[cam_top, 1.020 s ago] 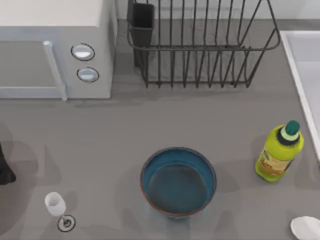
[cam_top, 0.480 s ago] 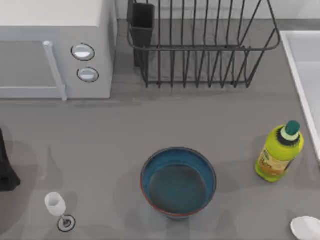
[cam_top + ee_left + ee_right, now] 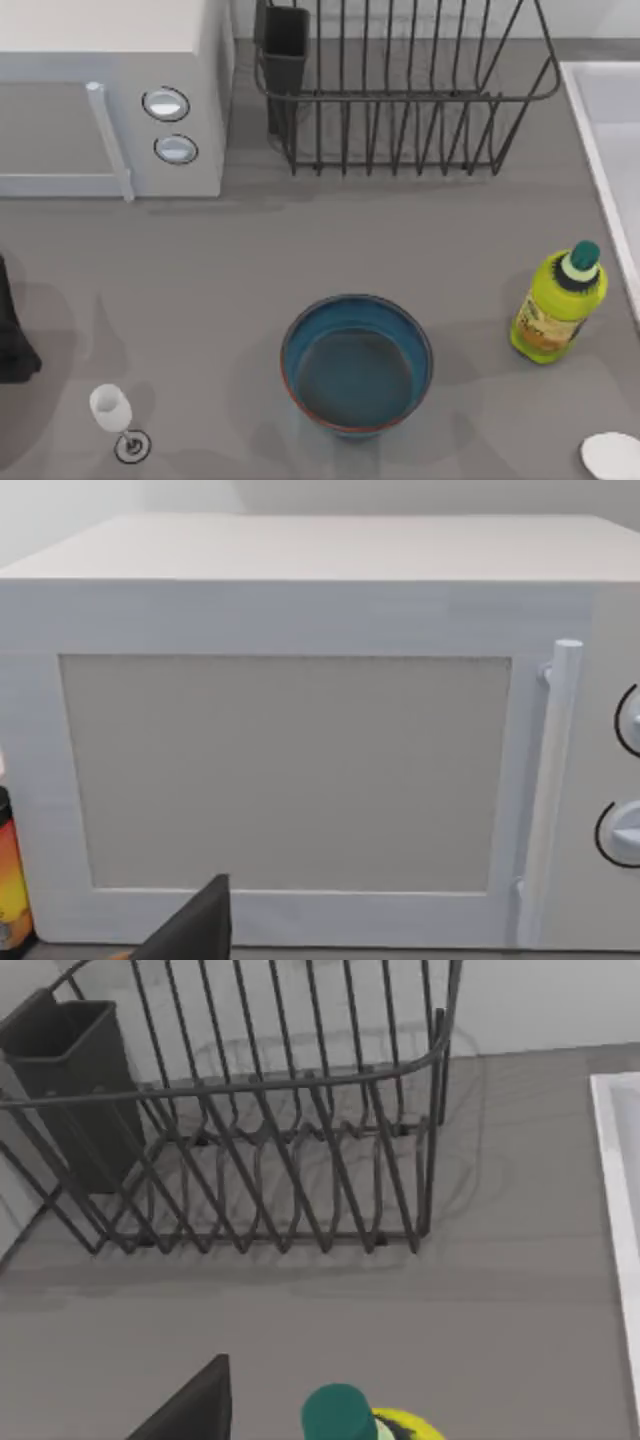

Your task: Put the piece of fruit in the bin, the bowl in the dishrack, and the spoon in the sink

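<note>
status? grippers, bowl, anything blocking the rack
Left arm at the table's left edge, fingers unreadable. Bowl upright on the table, untouched, dishrack empty. Path between them open; bottle stands off to the right.

The bowl [image 3: 357, 362] sits mid-table, dishrack [image 3: 400, 90] behind it, microwave [image 3: 110, 95] left, sink [image 3: 612, 130] right.

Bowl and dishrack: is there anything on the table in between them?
No. In the top view, just bare grey table lies between the bowl and the dishrack.
</note>
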